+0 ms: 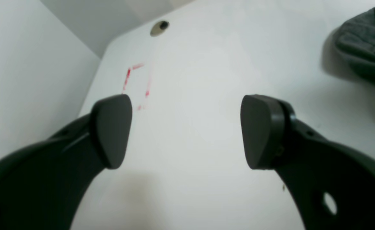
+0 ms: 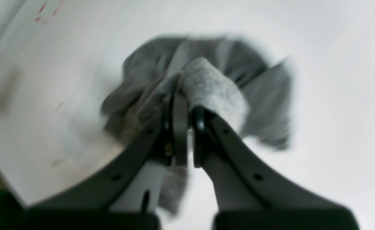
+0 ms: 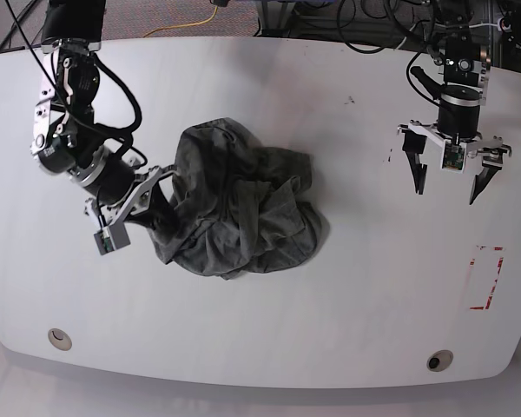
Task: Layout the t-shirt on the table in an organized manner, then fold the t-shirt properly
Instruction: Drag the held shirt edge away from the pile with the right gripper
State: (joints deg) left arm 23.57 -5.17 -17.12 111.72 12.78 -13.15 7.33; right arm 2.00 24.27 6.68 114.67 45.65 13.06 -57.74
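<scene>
- Left wrist: the left end effector [image 1: 186, 131] hangs wide and empty over the bare tabletop [image 1: 206, 80]; the t-shirt [image 1: 364, 44] sits apart.
- Right wrist: the right end effector [image 2: 187, 108] pinches a grey fold.
- Base: the shirt lies crumpled mid-tabletop; laying out and folding both remain.

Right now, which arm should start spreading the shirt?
Right. Its jaws are shut on the shirt. The left gripper hangs open over bare table, apart from the crumpled heap.
</scene>
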